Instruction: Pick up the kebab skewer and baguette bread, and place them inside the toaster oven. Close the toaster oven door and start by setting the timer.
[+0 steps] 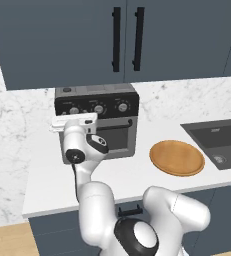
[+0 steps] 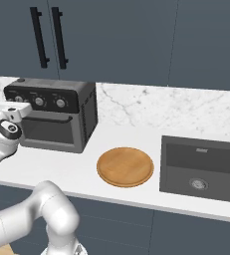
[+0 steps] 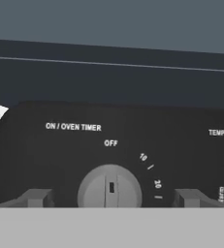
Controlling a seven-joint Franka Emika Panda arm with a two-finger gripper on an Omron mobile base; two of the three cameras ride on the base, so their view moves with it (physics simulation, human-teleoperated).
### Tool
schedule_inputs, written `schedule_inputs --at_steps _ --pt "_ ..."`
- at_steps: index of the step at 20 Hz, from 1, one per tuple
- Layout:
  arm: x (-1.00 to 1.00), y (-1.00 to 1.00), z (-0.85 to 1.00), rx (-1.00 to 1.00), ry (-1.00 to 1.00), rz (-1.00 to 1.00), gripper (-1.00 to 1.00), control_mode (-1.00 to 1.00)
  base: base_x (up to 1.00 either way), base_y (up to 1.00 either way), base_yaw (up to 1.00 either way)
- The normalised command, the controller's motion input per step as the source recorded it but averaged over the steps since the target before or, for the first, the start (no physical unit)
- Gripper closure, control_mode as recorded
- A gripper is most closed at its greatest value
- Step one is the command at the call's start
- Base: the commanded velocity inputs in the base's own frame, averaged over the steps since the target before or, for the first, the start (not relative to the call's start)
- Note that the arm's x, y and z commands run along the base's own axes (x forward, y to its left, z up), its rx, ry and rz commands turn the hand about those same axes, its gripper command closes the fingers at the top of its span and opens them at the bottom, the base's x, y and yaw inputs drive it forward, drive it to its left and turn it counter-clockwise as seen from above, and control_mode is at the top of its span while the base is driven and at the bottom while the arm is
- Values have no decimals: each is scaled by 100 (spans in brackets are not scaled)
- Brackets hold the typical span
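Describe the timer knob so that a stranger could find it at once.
Find the grey toaster oven on the white counter. Its black panel carries three round knobs. The timer knob is the leftmost, under "ON / OVEN TIMER", pointing to OFF.

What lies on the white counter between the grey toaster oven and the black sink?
One thing: the round wooden plate, bare on top, sits on the white counter between the grey toaster oven and the black sink, seen in the right base view.
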Motion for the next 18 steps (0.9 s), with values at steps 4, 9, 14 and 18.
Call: schedule_inputs --at_steps 4,9,14,18 --pt "11 0 0 0 -3 0 -100 -100 0 0 0" --pt "2 0 0 0 -3 0 -100 -100 0 0 0" --pt "0 0 6 0 -2 0 -100 -100 0 0 0" --pt "0 0 26 0 -1 0 -100 -100 0 0 0"
